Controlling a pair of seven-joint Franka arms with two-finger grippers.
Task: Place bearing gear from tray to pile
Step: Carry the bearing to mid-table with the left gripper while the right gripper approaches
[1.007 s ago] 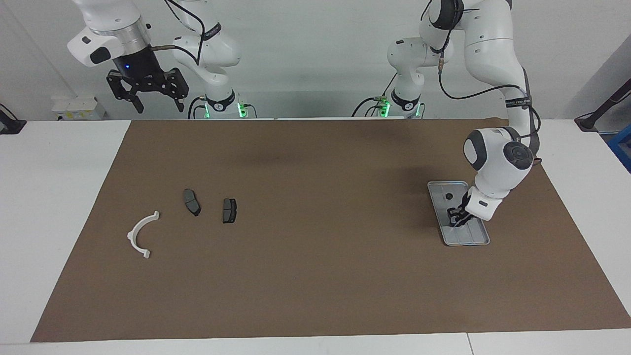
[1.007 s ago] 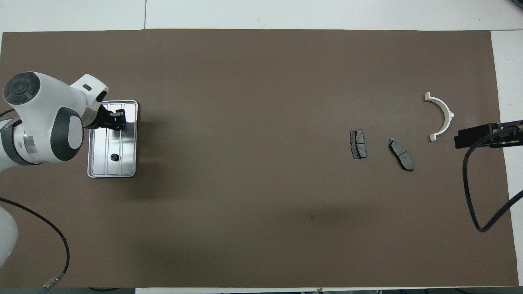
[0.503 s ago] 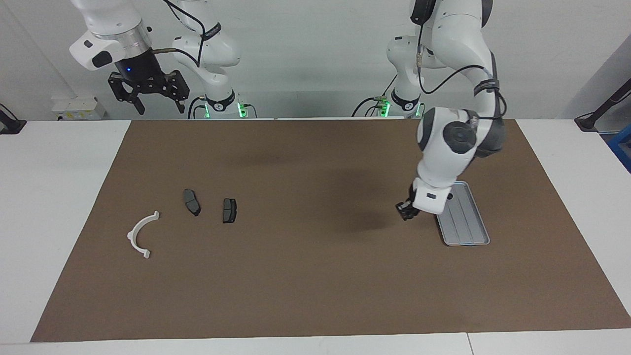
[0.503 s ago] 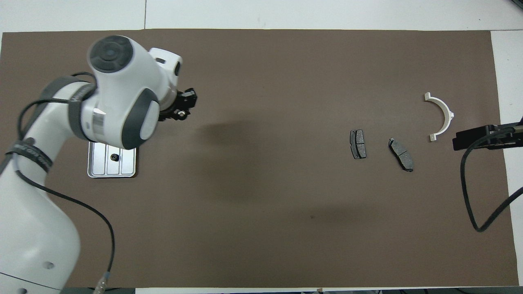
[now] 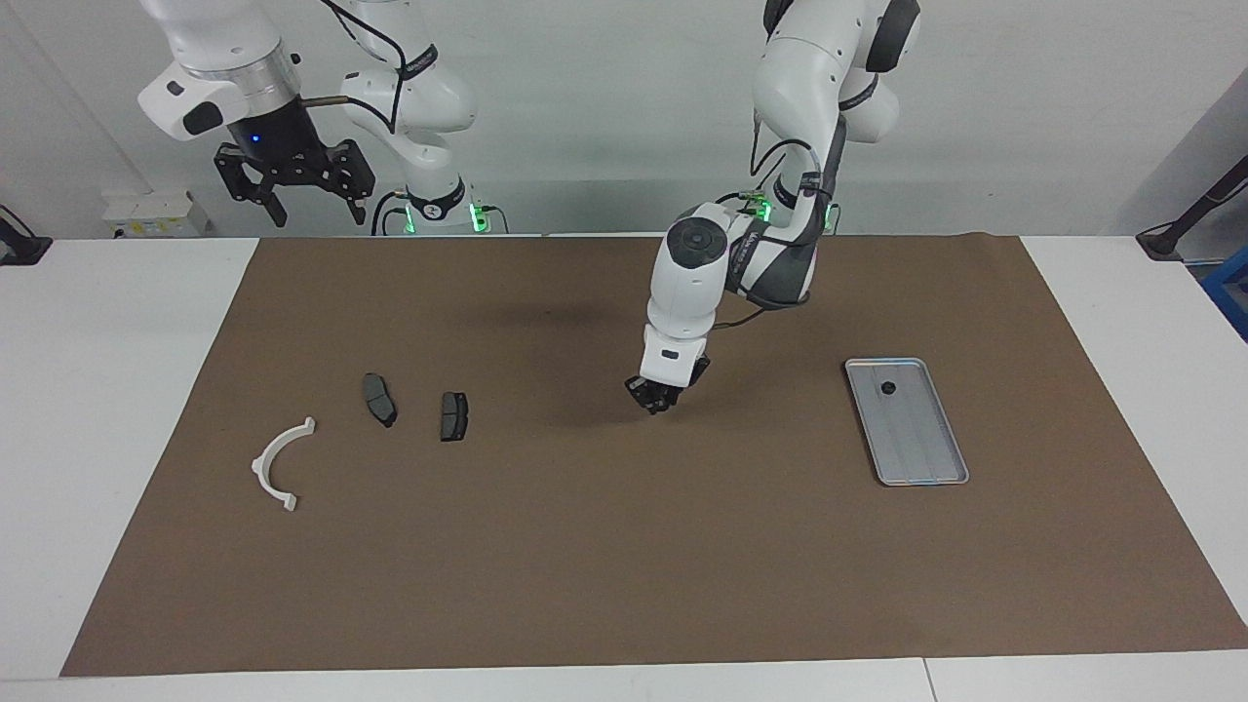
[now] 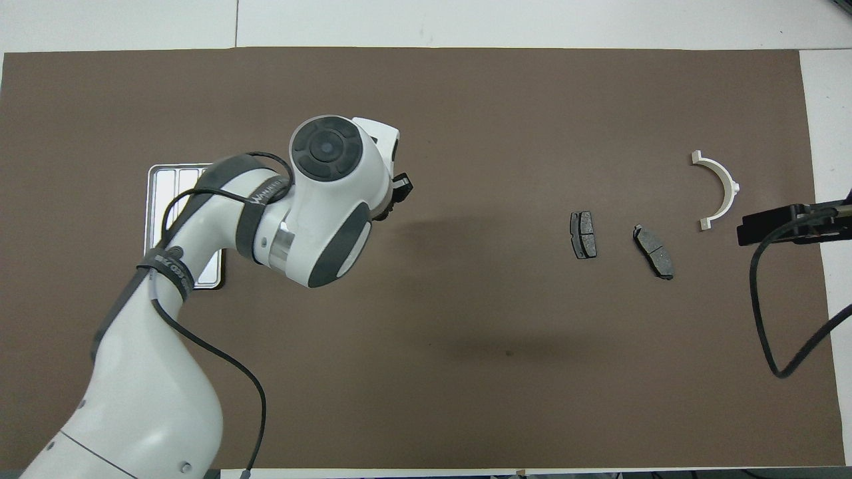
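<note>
Facing view: left gripper [image 5: 655, 398] hangs low over the bare brown mat [image 5: 624, 546], roughly midway between the tray [image 5: 916, 439] and the pile, wrist tilted toward the pile's end. Whether this pincer is clenched or grasping anything I cannot tell; its tip reads only as a dark cluster, and from overhead the white wrist covers most of it. Tray lies flat on the mat toward the left arm's end of the table, well apart from the gripper. One small dark round part, taken as a bearing gear [image 5: 887, 387], sits in the tray at the end nearer the robots; overhead, the left arm hides that spot. Pile sits toward the right arm's end: two dark brake pads [image 5: 379, 399] [image 5: 453, 416] side by side, not touching, and a white curved bracket [image 5: 258, 466] near them, a little farther from the robots. Right gripper [image 5: 314, 210] waits raised high over the mat at the right arm's end, jaws released and spread, holding nothing.
</note>
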